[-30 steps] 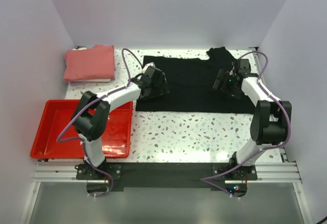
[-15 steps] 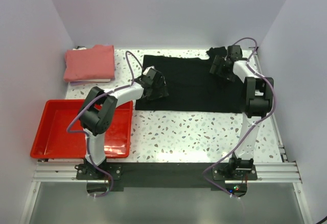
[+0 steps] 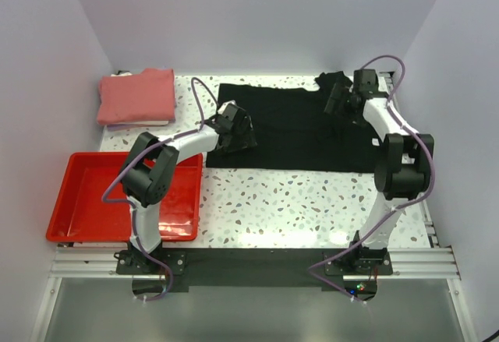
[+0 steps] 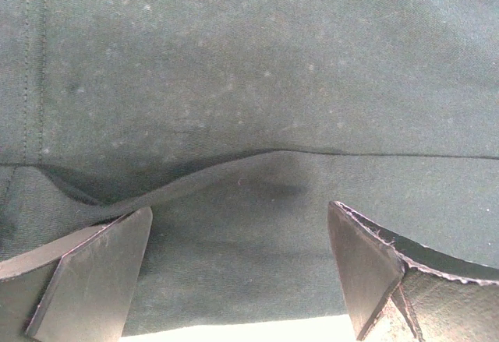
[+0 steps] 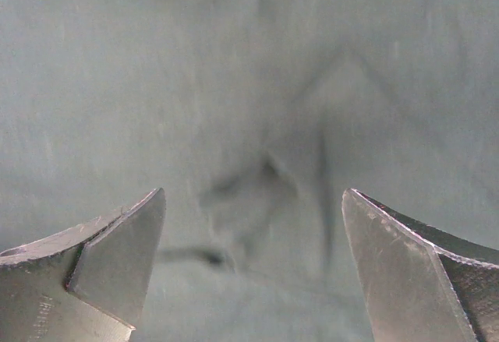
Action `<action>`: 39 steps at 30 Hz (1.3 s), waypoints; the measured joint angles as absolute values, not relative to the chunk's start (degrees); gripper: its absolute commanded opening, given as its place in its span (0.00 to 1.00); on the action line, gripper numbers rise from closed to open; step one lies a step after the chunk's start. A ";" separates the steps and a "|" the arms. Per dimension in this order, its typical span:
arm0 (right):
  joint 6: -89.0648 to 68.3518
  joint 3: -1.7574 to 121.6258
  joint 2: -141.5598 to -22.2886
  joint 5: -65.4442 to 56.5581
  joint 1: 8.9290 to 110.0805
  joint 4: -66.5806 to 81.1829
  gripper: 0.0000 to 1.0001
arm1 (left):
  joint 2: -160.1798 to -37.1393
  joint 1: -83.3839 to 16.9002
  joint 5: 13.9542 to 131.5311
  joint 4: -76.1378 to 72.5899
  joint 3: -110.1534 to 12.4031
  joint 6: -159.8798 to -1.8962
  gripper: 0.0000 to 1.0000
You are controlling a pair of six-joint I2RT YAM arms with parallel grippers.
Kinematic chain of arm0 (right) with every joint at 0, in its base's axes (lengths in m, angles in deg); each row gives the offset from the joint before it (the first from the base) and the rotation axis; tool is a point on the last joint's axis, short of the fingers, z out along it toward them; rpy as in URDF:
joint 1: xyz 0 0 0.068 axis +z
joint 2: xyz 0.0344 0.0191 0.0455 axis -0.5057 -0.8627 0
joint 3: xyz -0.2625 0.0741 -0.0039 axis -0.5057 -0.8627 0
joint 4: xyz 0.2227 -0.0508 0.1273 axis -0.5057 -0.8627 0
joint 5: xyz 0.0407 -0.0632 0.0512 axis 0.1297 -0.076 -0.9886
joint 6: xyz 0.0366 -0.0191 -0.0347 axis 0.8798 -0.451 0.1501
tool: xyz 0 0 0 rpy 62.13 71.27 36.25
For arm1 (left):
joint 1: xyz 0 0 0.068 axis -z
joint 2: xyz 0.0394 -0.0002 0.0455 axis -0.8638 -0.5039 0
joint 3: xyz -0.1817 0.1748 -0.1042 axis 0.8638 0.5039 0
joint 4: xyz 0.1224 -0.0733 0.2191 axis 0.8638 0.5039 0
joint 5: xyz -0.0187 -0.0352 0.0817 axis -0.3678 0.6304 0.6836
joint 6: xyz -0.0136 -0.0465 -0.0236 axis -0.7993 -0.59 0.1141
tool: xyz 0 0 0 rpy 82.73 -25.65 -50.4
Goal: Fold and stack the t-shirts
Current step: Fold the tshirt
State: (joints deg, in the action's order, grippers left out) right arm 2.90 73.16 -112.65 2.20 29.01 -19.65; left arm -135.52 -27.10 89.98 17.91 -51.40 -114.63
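Observation:
A black t-shirt (image 3: pixel 300 128) lies spread flat across the back of the table. A salmon-pink t-shirt (image 3: pixel 137 96), folded into a rectangle, rests at the back left. My left gripper (image 3: pixel 238 130) hovers open over the black shirt's left part, near its front edge. Its wrist view shows a fold line in the cloth (image 4: pixel 257 155) and both fingers (image 4: pixel 93 272) spread with nothing between them. My right gripper (image 3: pixel 343 102) is open above the shirt's back right area by the sleeve. Wrinkled black cloth (image 5: pixel 257 186) fills that wrist view between the spread fingertips (image 5: pixel 117 256).
A red plastic tray (image 3: pixel 86 202) sits at the front left, beside the left arm's base. White walls enclose the table on the left, back and right. Speckled tabletop (image 3: pixel 296 202) shows in front of the black shirt.
My right arm swung from the shirt's right middle to its back right corner, then shifted slightly. The left gripper barely moved. Both stayed open.

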 measured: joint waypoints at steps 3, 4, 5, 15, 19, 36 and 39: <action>3.04 66.62 -107.39 2.20 30.56 -19.79 0.99 | -135.54 -27.21 89.36 17.91 -51.62 -114.48 1.00; 2.99 65.01 -106.25 2.20 31.61 -19.76 0.99 | -135.54 -27.27 88.97 17.89 -51.80 -114.48 1.00; 2.88 63.78 -105.64 2.16 32.92 -19.89 0.99 | -135.54 -27.32 88.60 17.78 -52.04 -114.48 1.00; 1.88 60.72 -109.51 2.23 37.36 -19.96 0.99 | -139.04 -27.51 87.86 16.73 -55.95 -114.48 1.00; 1.81 59.00 -110.97 3.71 36.99 -20.31 0.99 | -140.37 -28.02 90.00 17.32 -57.74 -114.10 1.00; 1.59 58.73 -111.04 6.75 37.16 -20.33 0.99 | -142.97 -35.27 93.93 19.86 -62.00 -112.14 1.00; 1.37 58.89 -111.04 6.75 37.16 -20.62 0.99 | -143.06 -35.88 93.98 20.84 -62.90 -111.42 1.00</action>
State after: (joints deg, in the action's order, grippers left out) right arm 1.37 58.89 -111.04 6.75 37.16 -20.62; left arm -143.06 -35.88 93.98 20.84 -62.90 -111.42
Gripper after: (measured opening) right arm 0.986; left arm 0.997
